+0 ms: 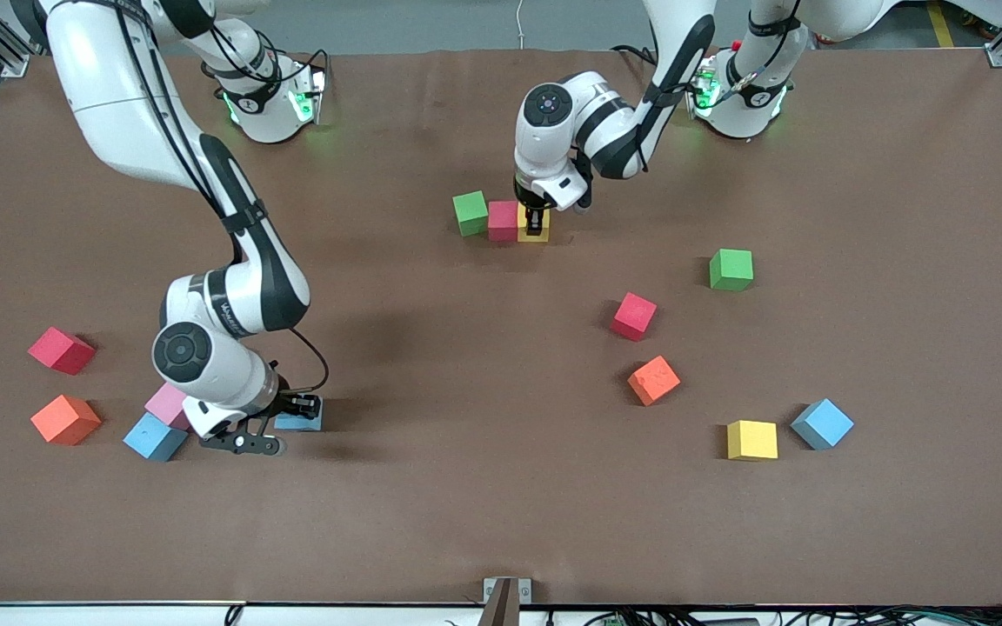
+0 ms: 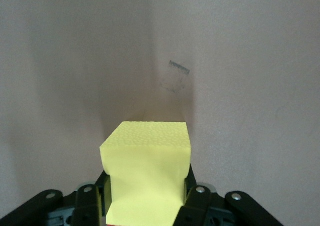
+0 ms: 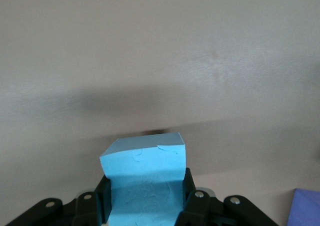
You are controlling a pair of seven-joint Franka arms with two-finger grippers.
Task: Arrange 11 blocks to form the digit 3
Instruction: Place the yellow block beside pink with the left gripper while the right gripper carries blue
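Note:
Three blocks stand in a row: green, red and yellow, the yellow one touching the red. My left gripper is down on the yellow block and shut on it; in the left wrist view the fingers pinch its sides. My right gripper is raised above the table near the front camera, toward the right arm's end. It is shut on a light blue block, seen squeezed between its fingers in the right wrist view.
Pink, blue, orange and red blocks lie beside my right gripper. Toward the left arm's end lie green, red, orange, yellow and light blue blocks.

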